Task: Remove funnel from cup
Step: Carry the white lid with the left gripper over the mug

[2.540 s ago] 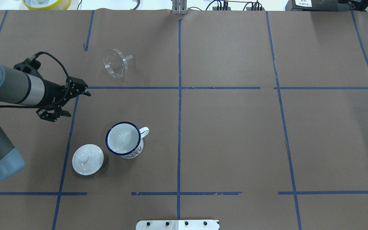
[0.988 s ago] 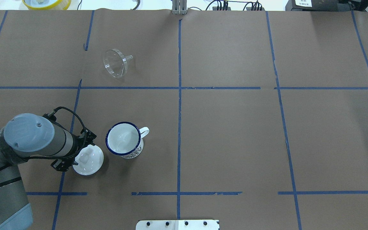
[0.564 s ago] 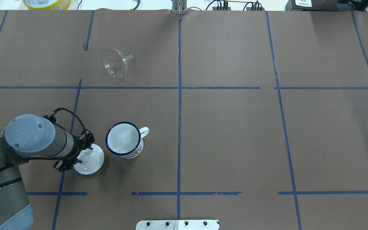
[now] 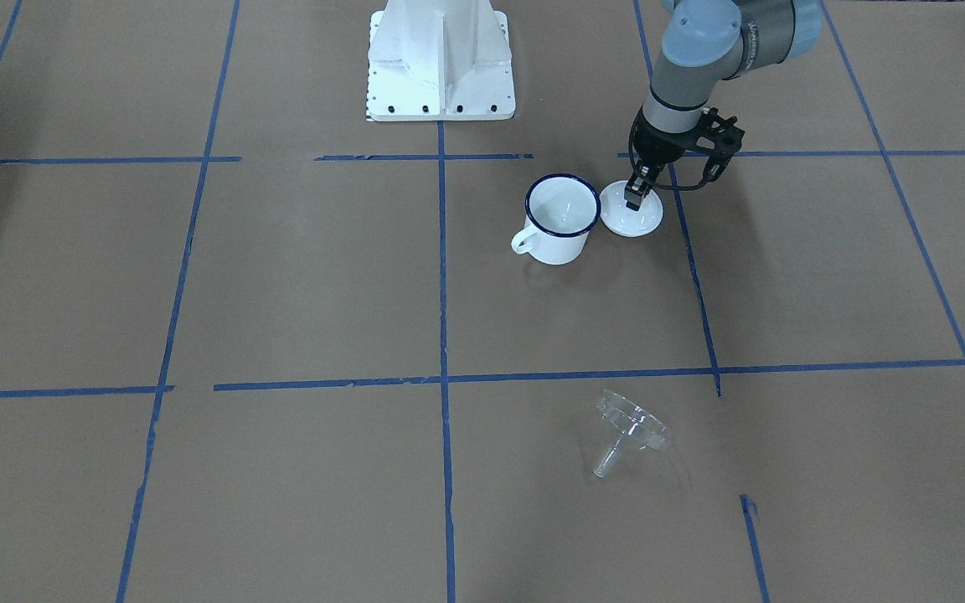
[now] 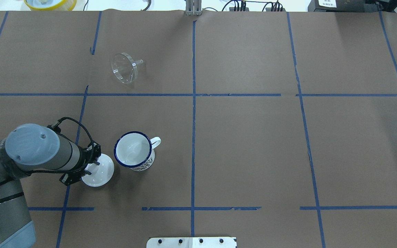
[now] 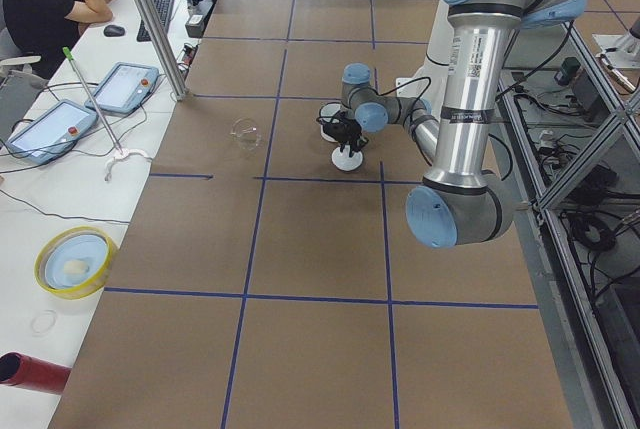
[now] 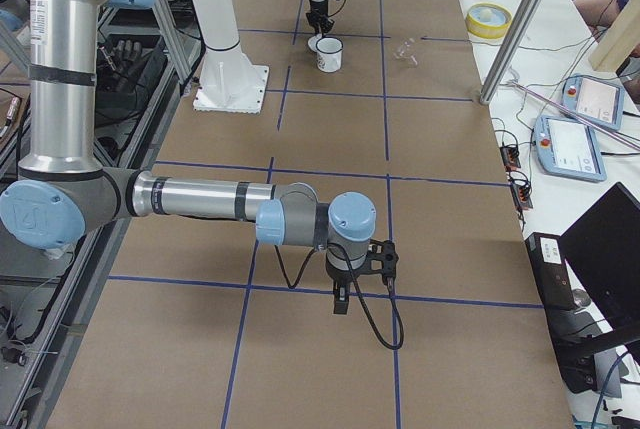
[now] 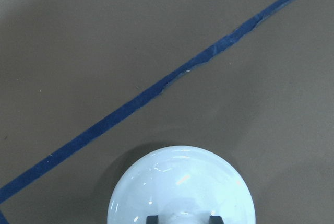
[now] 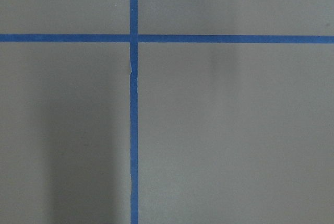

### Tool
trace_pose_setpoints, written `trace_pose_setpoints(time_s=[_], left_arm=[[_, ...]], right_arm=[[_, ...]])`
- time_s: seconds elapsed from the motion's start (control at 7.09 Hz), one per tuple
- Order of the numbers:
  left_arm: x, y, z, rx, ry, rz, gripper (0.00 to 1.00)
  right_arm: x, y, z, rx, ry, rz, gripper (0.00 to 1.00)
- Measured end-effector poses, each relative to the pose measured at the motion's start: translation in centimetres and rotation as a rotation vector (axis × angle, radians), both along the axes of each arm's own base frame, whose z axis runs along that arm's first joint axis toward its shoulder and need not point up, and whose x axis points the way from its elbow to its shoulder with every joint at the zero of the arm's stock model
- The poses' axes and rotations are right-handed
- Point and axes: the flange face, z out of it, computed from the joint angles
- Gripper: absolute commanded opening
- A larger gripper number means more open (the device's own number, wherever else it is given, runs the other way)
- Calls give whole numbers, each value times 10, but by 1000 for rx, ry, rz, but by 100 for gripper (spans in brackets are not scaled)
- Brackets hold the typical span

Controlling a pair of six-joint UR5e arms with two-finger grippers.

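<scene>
The small clear plastic funnel (image 5: 125, 68) lay on its side on the brown paper-covered table (image 5: 253, 144), its short spout pointing towards the table's middle line of blue tape (image 5: 193, 120). It sat well apart from the white enamel mug with a dark blue rim (image 5: 133, 150), one grid square further from the robot. The mug stood upright and nothing showed inside it, its loop handle turned away from the left arm. Just beside the mug was a round white lid with a knob (image 5: 102, 173). The left gripper (image 4: 635, 199) pointed straight down over that lid, and in the left wrist view its two dark fingertips (image 8: 152, 219) sat narrowly on either side of the knob, closing on it. The right gripper (image 7: 340, 301) hung over bare paper far from these things; its jaws were wide open.
</scene>
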Motion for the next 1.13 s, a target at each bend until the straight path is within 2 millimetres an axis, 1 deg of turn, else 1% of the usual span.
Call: trace_pose_setpoints(time_s=[0.14,0.28,0.42,0.56,0.71,0.85,0.99,1.13], left_arm=[[-6,0,-7,7,11,-1,0],[-20,0,-21,17,11,-4,0],[-43,-2,-38,28,-11,-4,0],[-71,-5,-60,41,-33,-11,0],[-91,-12,-84,50,-33,-29,0],[-94,-19,-107,48,-25,-35,0],[-84,-27,-131,37,-23,-28,0],[-66,-35,-149,19,-23,-13,0]], right_arm=[[0,0,0,0,0,0,100],[0,0,0,0,0,0,100],[0,0,0,0,0,0,100],[0,0,0,0,0,0,100],[0,0,0,0,0,0,100],[0,0,0,0,0,0,100],[0,0,0,0,0,0,100],[0,0,0,0,0,0,100]])
